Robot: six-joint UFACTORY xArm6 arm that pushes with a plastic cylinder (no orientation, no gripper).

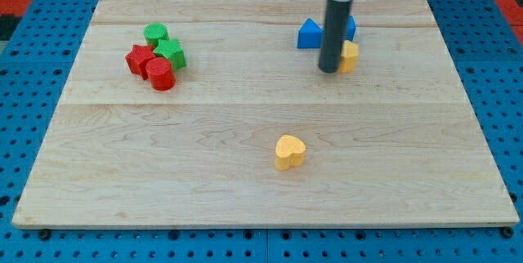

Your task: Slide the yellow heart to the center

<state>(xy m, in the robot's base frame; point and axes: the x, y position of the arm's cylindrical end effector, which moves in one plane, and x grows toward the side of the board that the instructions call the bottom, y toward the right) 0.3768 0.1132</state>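
Observation:
The yellow heart [289,152] lies on the wooden board [204,149], below the middle and slightly to the view's right. My tip [329,69] stands at the view's upper right, far above the heart. It touches or nearly touches the left side of a second yellow block [350,55], partly hidden by the rod. A blue block [310,33] sits just behind the rod, and another blue piece [350,28] shows at the rod's right.
At the view's upper left stands a tight cluster: a green cylinder [155,33], a green star [170,52], a red star [139,58] and a red cylinder [160,74]. A blue pegboard [33,67] surrounds the board.

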